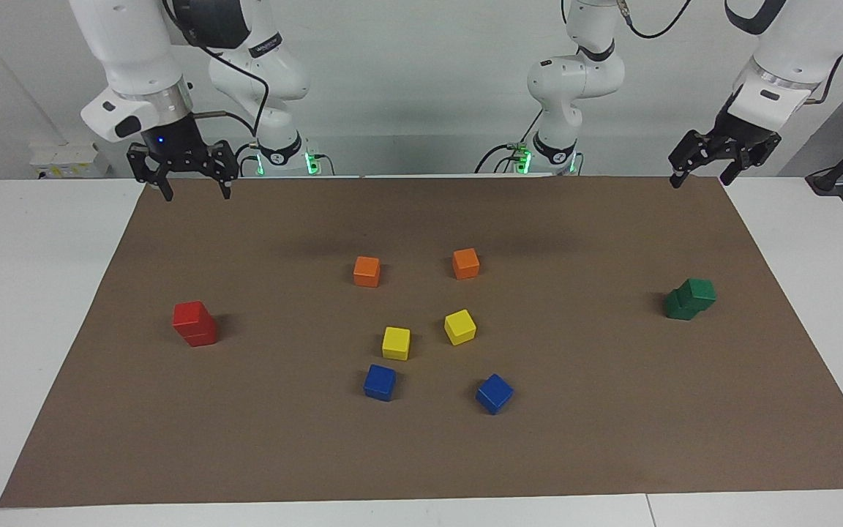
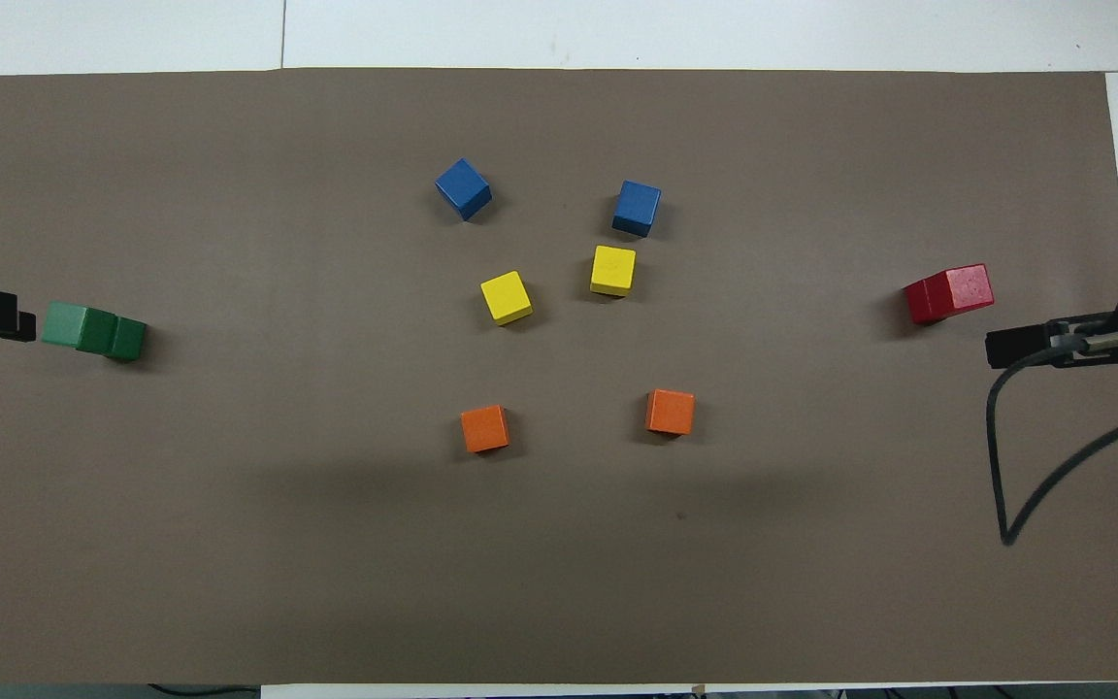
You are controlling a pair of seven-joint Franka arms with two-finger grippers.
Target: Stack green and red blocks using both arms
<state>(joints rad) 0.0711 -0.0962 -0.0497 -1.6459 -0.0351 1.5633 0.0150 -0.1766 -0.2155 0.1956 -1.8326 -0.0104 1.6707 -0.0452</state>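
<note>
Two red blocks (image 1: 195, 323) stand stacked toward the right arm's end of the mat, the upper one slightly shifted; they also show in the overhead view (image 2: 949, 293). Two green blocks (image 1: 689, 298) stand stacked toward the left arm's end, the upper one clearly offset; they also show in the overhead view (image 2: 93, 330). My right gripper (image 1: 195, 192) is open and empty, raised over the mat's end near the red blocks. My left gripper (image 1: 702, 178) is open and empty, raised over the other end, near the green blocks.
A brown mat (image 1: 421, 454) covers the table. In its middle lie two orange cubes (image 1: 366, 271) (image 1: 465, 263), two yellow cubes (image 1: 396, 342) (image 1: 459, 326) and two blue cubes (image 1: 380, 382) (image 1: 494, 394), all single and apart.
</note>
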